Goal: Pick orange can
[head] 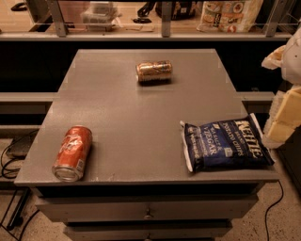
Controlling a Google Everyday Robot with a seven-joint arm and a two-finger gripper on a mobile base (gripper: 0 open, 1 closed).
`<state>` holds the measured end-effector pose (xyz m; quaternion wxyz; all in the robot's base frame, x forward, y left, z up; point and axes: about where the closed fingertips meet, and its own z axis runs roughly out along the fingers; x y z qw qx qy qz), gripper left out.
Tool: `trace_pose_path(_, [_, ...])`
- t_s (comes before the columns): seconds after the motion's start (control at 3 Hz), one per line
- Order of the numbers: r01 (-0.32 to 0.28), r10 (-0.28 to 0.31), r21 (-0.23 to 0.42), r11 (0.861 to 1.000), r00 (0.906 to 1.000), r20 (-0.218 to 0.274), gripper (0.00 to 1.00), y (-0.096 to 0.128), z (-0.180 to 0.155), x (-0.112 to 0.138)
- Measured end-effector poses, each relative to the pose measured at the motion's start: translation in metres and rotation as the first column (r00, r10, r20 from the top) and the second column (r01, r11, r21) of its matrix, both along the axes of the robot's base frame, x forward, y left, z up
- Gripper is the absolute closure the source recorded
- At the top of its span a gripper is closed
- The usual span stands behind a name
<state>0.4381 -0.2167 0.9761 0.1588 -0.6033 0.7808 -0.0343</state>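
- I think I am looking into a snack room at a workplace, not a home.
- A gray table (141,117) with drawers (148,209) underneath holds a red can (73,153), an orange can (154,71) and a blue chip bag (225,143).
- Behind it, a long counter (141,34) has more snack bags (230,14).
- Black cables (9,162) lie on the speckled floor (284,230).
- My gripper (284,120) hangs at the right edge, beside the table.
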Motion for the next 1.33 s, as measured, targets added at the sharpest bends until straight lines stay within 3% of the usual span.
trace_pose_path(0.33, [0.000, 0.000, 0.000, 1.000, 1.0000, 0.000, 0.00, 0.000, 0.000, 0.000])
trace_pose_path(0.67, [-0.009, 0.009, 0.022, 1.000, 0.9992, 0.039, 0.00, 0.005, 0.003, 0.015])
trace_pose_path(1.0, [-0.043, 0.037, 0.084, 0.996, 0.9964, 0.076, 0.00, 0.019, 0.008, 0.038])
trace_pose_path(1.33, [-0.140, 0.126, 0.195, 0.971, 0.9886, 0.082, 0.00, 0.065, 0.014, 0.066])
